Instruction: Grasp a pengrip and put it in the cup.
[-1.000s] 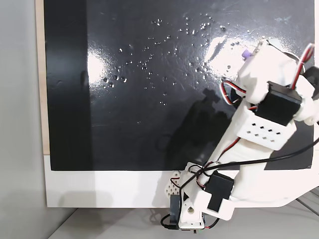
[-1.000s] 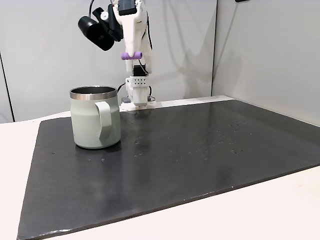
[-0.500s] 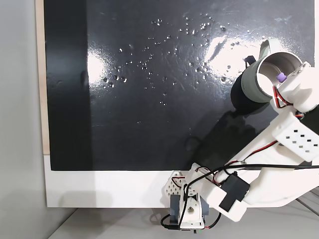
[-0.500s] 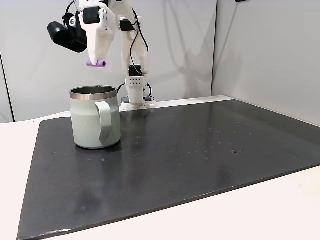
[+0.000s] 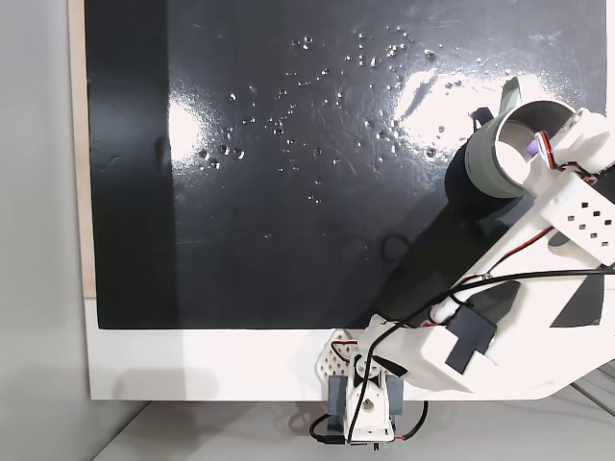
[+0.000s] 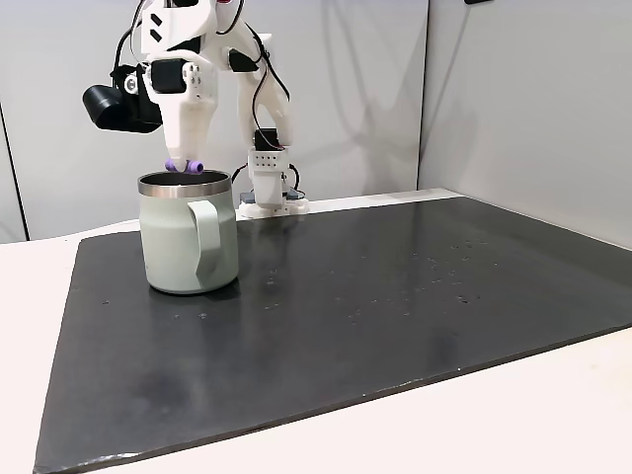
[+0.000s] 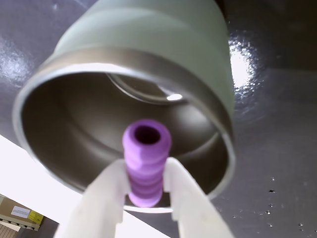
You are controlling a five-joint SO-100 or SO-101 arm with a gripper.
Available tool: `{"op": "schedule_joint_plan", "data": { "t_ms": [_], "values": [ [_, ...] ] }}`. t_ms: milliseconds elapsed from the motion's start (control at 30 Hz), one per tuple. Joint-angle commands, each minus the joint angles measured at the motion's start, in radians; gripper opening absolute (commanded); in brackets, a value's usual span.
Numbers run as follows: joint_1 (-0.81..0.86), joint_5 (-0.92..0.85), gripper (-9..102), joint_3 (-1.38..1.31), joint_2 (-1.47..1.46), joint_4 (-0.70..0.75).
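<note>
**A bare test bench in a plain room**

I work in what looks like a small lab or office corner set up for robot trials. My base (image 6: 269, 186) is fixed at the edge of a white desk (image 6: 553, 395), and a large black mat (image 6: 375, 306) covers most of it, speckled with small shiny marks toward 1 o'clock in a fixed view (image 5: 365, 58). Behind me stand plain pale wall panels (image 6: 513, 109) with a vertical seam. My exposed red and black wiring (image 5: 452, 288) and white printed parts suggest a hobby or research rig.

Pincer (image 6: 184, 165) with pengrip (image 6: 185, 165) just above cup (image 6: 188, 245) rim
</note>
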Motion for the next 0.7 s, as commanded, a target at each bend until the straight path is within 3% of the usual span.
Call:
{"op": "schedule_joint_plan", "data": {
  "t_ms": [0, 233, 667],
  "values": [
    [-0.002, 0.006, 0, -0.069, -0.003, -0.005],
    [-0.006, 0.009, 22, -0.071, -0.014, 0.011],
    [-0.029, 0.020, 22, -0.110, -0.015, 0.040]
  ]
}}
